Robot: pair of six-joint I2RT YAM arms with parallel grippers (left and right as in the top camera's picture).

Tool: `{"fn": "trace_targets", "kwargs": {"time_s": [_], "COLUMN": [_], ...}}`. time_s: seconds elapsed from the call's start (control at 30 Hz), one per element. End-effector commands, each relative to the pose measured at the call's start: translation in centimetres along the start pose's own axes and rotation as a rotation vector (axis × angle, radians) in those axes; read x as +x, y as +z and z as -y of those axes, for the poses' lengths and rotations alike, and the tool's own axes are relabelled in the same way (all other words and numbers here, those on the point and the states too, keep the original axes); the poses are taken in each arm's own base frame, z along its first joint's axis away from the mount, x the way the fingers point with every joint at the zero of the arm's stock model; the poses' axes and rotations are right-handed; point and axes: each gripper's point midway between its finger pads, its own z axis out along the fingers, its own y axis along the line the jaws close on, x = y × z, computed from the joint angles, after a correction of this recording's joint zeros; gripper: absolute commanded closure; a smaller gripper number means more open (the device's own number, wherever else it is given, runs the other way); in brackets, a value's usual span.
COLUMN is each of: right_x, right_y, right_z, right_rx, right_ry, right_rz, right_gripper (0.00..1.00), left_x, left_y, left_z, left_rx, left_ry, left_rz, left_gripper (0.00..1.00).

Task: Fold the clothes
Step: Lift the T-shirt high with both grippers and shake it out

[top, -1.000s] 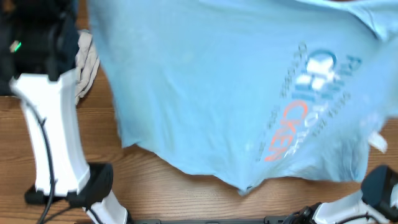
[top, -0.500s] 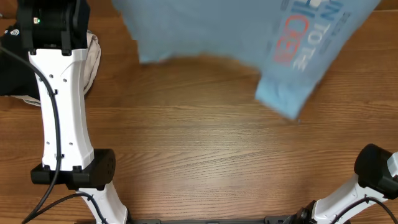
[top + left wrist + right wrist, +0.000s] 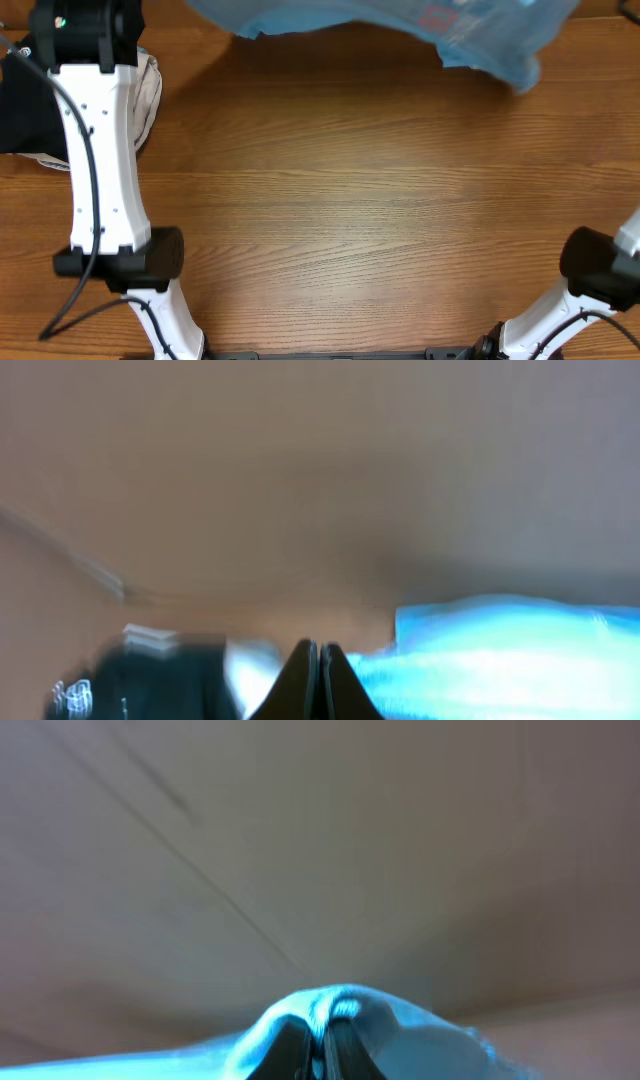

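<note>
Sky-blue T-shirt (image 3: 480,40) bunched at far edge of bench (image 3: 350,200), partly out of frame. L end effector (image 3: 319,678) & R end effector (image 3: 320,1045) both clamped tight on its fabric; wrist views blurred.

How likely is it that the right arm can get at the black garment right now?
Probably not. The right pincer is shut on the T-shirt, and the black garment lies at the far left edge, with the left arm standing between.

Brown wood-grain table (image 3: 380,200), evenly lit
</note>
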Motion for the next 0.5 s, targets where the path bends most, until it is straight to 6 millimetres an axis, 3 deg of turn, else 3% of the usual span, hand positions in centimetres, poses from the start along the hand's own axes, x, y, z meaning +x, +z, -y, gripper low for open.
{"fn": "trace_targets", "kwargs": {"time_s": [0.0, 0.13, 0.3, 0.47], "right_x": [5.2, 9.0, 11.3, 12.4], "right_y": [2.9, 2.4, -1.0, -5.3], "right_z": [5.0, 7.2, 8.2, 8.5], "right_rx": [0.116, 0.176, 0.235, 0.292], "right_ry": [0.011, 0.073, 0.149, 0.223], "right_rz": [-0.15, -0.282, -0.39, -0.449], "right_gripper": [0.96, 0.96, 0.96, 0.96], "left_x": [4.5, 8.0, 11.9, 15.5], "left_y": [2.7, 2.2, 0.4, -1.9], "left_z": [-0.7, 0.0, 1.6, 1.5], "left_rx": [-0.015, 0.024, 0.118, 0.118], "left_ry": [-0.049, -0.032, -0.042, -0.037], "left_rz": [-0.158, -0.305, -0.479, -0.653], "left_gripper": [0.96, 0.96, 0.96, 0.96]}}
